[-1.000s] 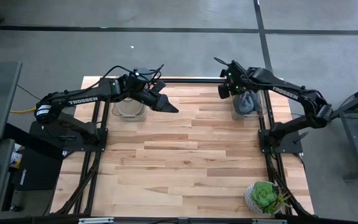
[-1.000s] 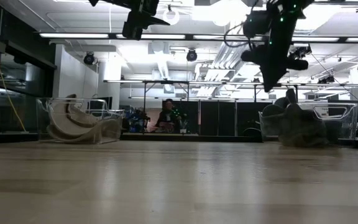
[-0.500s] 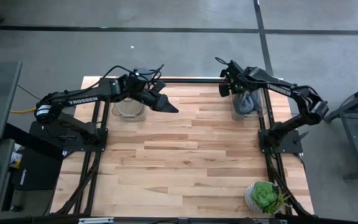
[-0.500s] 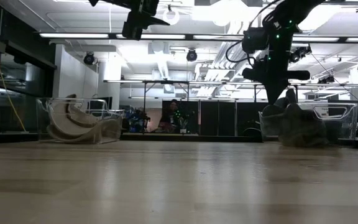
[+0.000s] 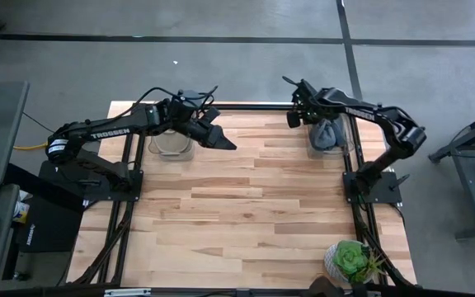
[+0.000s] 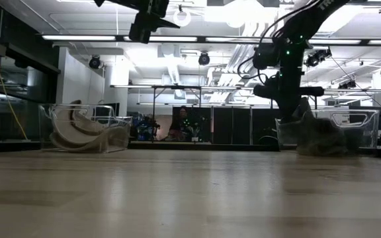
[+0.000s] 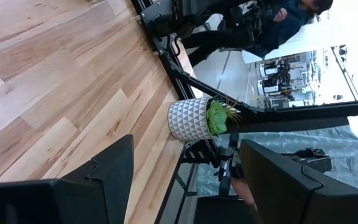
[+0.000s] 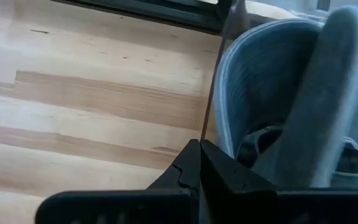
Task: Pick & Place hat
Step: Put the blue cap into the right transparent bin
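Observation:
Grey hats are bunched in a clear bin at the table's far right; the right wrist view shows one hat behind the bin's wall. My right gripper points down, shut, at the bin's left side, with its fingertips just outside the wall. In the low view the right gripper hangs at the height of the hats' top. My left gripper waits open, high above the table, beside the left bin of beige hats.
A potted green plant in a white patterned pot stands at the table's near right corner and also shows between my left fingers. Black frame rails run along the table's left, right and far sides. Bare wood lies between the two bins.
My right gripper has come down from well above the right bin to the level of the hats' top, shifting slightly toward the table's left. It has stayed shut. The hats and bins have not moved.

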Tool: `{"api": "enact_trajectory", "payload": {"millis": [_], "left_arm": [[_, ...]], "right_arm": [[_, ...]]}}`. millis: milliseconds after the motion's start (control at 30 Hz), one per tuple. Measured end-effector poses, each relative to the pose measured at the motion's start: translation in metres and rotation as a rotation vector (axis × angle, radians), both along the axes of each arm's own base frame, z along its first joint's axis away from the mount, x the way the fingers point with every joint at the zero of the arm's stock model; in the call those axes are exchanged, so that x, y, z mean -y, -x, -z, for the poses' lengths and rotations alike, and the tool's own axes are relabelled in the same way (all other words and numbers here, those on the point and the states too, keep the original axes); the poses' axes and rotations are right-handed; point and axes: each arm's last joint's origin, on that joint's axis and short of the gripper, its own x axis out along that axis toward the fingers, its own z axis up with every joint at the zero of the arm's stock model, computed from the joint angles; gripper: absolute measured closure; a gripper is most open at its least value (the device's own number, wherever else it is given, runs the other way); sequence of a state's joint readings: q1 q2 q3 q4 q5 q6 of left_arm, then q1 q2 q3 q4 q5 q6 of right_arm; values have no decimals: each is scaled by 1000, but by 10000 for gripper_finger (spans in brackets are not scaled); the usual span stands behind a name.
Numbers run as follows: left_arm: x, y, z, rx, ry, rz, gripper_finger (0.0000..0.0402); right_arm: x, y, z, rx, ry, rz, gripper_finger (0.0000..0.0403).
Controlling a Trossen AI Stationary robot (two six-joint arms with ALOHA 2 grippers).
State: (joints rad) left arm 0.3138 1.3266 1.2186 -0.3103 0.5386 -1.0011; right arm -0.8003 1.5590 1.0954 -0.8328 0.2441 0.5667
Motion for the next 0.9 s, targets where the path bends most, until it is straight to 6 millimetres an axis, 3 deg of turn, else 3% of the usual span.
{"api": "enact_trajectory", "payload": {"millis": [200,400,567,733,900], "left_arm": [[0,0,1,-13,1,-6,150],[0,0,1,-14,1,-7,150],[0,0,1,-15,1,-8,150],[0,0,1,-15,1,-8,150],[0,0,1,-15,1,-7,150]], "right_arm": [[2,-2,-1,30,-4,-21,403],[-4,3,-34,72,103,-38,403],[-16,20,-61,62,175,3,403],[-19,36,-61,-3,118,52,403],[-15,40,-55,17,100,67,403]]}}
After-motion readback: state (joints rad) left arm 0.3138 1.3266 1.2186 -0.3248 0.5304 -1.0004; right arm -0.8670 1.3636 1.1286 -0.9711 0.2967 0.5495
